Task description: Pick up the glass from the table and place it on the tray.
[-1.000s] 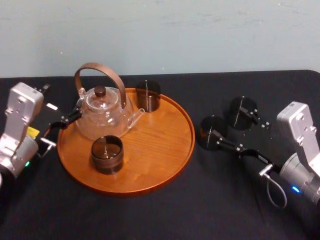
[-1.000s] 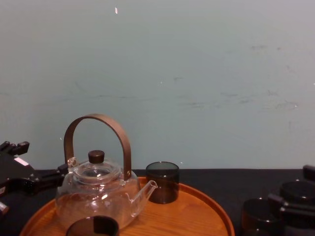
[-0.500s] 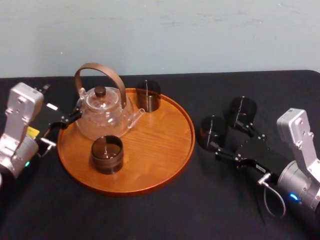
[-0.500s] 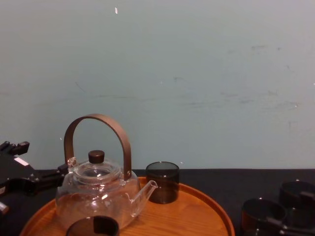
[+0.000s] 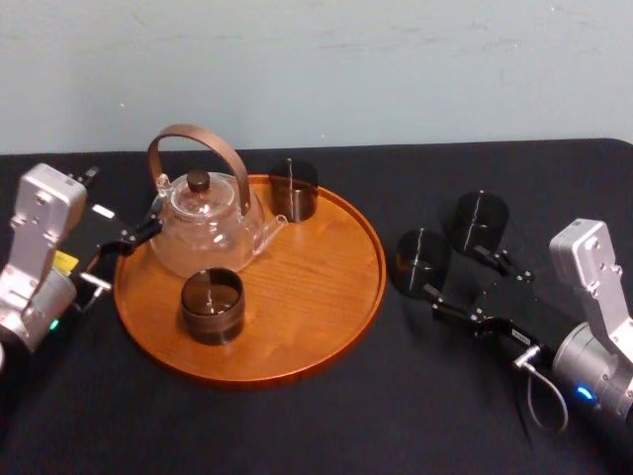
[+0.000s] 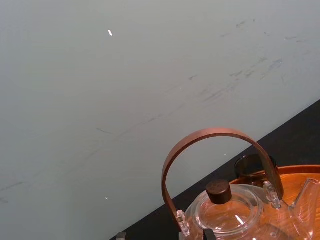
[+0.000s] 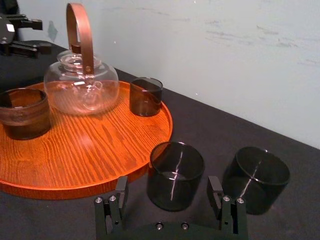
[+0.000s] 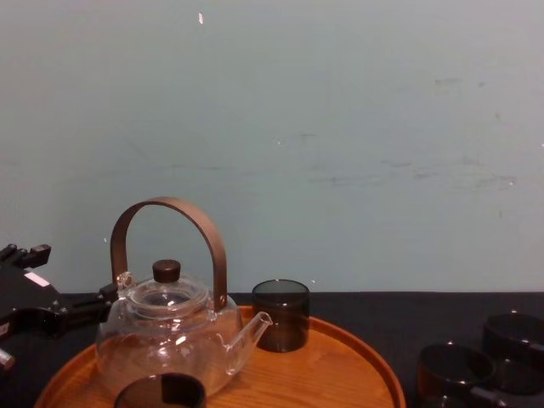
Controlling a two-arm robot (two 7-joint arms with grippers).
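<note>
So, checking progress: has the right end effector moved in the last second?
Yes: the right end effector has moved down.

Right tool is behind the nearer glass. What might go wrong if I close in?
One finger of the open right tool faces the narrow gap between the near glass and the second glass and may knock the latter. The other, near the tray rim, might catch it. The left tool sits by the teapot.

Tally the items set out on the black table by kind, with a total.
Round orange-brown wooden tray: 1
Clear glass teapot with brown hoop handle: 1
Dark smoked glass tumblers: 4
Total: 6
</note>
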